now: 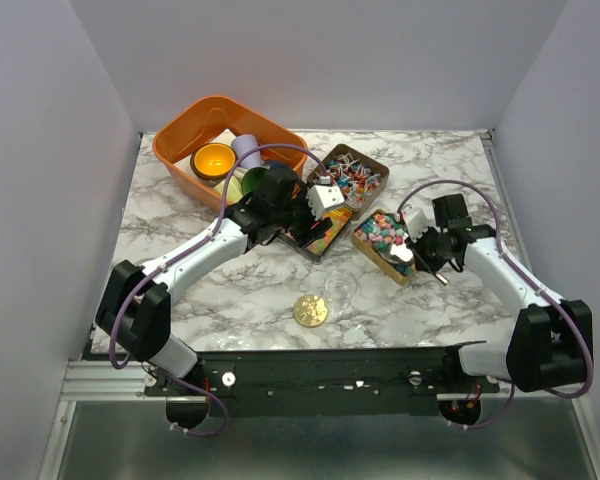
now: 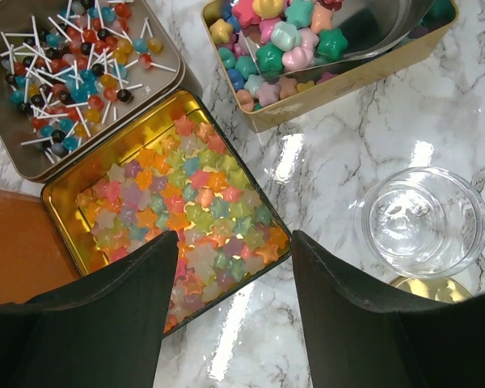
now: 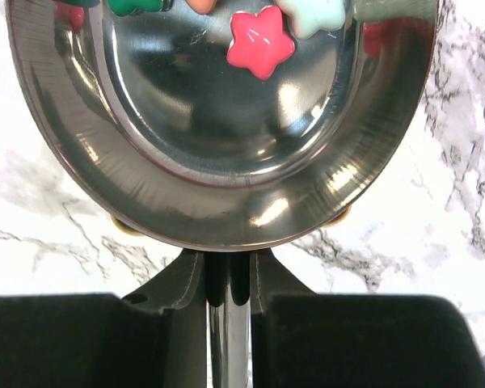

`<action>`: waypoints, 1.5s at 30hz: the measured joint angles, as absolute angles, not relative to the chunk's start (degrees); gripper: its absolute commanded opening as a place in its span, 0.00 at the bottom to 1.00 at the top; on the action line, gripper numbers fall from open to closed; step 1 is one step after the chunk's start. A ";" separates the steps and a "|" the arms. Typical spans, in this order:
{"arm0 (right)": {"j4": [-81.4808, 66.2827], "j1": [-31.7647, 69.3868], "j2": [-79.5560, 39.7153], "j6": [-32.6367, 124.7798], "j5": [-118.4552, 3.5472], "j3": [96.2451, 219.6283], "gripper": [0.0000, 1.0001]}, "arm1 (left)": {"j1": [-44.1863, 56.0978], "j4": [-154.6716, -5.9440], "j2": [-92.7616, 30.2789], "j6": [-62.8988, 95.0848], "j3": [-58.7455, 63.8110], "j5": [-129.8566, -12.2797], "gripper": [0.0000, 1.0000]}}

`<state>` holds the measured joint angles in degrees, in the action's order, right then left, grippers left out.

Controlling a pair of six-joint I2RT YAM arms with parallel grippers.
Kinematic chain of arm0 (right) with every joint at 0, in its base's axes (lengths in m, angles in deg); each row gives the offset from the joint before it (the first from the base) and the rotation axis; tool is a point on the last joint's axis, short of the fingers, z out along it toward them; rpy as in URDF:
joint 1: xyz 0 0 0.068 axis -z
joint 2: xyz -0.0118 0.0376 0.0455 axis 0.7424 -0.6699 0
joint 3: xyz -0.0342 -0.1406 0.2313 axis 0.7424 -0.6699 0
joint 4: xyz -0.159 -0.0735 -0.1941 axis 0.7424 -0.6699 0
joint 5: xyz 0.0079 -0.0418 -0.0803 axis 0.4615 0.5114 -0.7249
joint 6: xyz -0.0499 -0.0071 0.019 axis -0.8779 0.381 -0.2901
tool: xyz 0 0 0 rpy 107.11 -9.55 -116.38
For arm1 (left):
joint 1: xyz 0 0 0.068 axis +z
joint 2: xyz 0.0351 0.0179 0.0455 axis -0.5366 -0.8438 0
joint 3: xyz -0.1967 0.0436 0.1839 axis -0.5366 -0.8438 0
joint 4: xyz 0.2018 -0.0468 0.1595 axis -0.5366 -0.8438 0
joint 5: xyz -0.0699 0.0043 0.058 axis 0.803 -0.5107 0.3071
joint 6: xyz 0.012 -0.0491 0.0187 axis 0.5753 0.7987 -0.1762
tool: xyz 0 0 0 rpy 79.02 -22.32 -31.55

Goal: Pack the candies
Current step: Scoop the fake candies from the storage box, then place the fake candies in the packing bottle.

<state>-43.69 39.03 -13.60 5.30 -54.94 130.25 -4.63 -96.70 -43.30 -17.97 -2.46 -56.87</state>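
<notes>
Left arm stretches forward, left gripper spread wide; right arm bends inward — right gripper pinching a metal scoop handle.

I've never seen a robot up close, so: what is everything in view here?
table: one, white marble, underneath.
bin: one, orange, far left.
cups: several, orange, purple, green, in the bin.
tins: three, one grey, two gold, mid table.
lollipops: many, mixed, grey tin.
small stars: many, pastel, left gold tin.
big stars: many, bright, right gold tin.
jar: one, clear, near centre.
disc: one, gold, beside the jar.
scoop: one, steel, dipping into the right gold tin.
arms: two, white and black, near edge.
left claw: one, black, open over the small stars.
right claw: one, black, shut on the scoop.
</notes>
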 measured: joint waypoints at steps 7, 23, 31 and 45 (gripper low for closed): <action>-44.63 40.87 -9.51 4.49 -53.76 128.28 0.01 | -4.63 -96.67 -43.30 -17.94 -2.46 -57.00 0.70; -41.99 40.93 -5.78 2.96 -39.97 129.44 0.01 | -3.47 -96.52 -40.28 -16.48 -3.07 -60.52 0.71; -55.03 40.91 -7.90 -9.45 -40.54 141.68 0.01 | 2.35 -96.94 -36.59 -11.82 -3.07 -62.97 0.76; -68.43 28.47 -12.75 -22.70 -47.47 151.93 0.01 | 10.92 -105.35 -27.89 -4.98 -5.58 -67.49 0.79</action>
<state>-68.43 28.47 -12.75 -22.70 -47.47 151.93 10.92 -105.35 -27.89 -4.98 -5.58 -67.49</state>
